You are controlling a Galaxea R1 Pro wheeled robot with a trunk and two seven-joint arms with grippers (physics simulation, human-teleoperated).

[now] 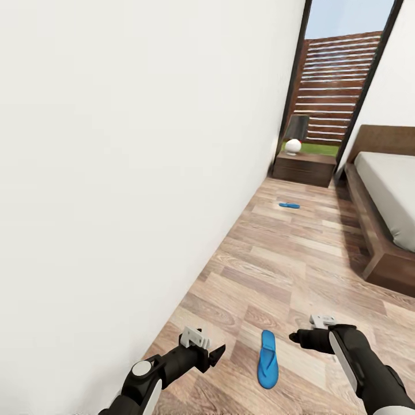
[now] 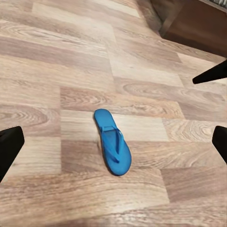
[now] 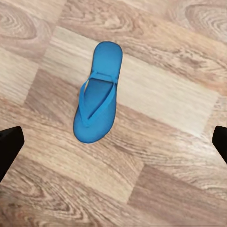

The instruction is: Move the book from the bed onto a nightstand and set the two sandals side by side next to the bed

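One bright blue sandal (image 1: 268,358) lies flat on the wood floor between my two grippers, its straps facing up. In the left wrist view the sandal (image 2: 112,142) lies below the dark fingertips (image 2: 9,150), which are spread wide. In the right wrist view the sandal (image 3: 98,94) lies below the equally spread fingertips (image 3: 8,149). My left gripper (image 1: 216,353) is open to the sandal's left. My right gripper (image 1: 295,337) is open to its right, and neither touches it. The second sandal (image 1: 289,205) lies far ahead near the nightstand (image 1: 304,168). The bed (image 1: 385,199) is at the right. The book is out of view.
A white wall (image 1: 127,173) runs close along my left side. A lamp (image 1: 295,136) stands on the nightstand in front of a tall dark-framed window (image 1: 340,75). Wood-plank floor (image 1: 288,259) stretches between the wall and the bed's dark frame (image 1: 374,253).
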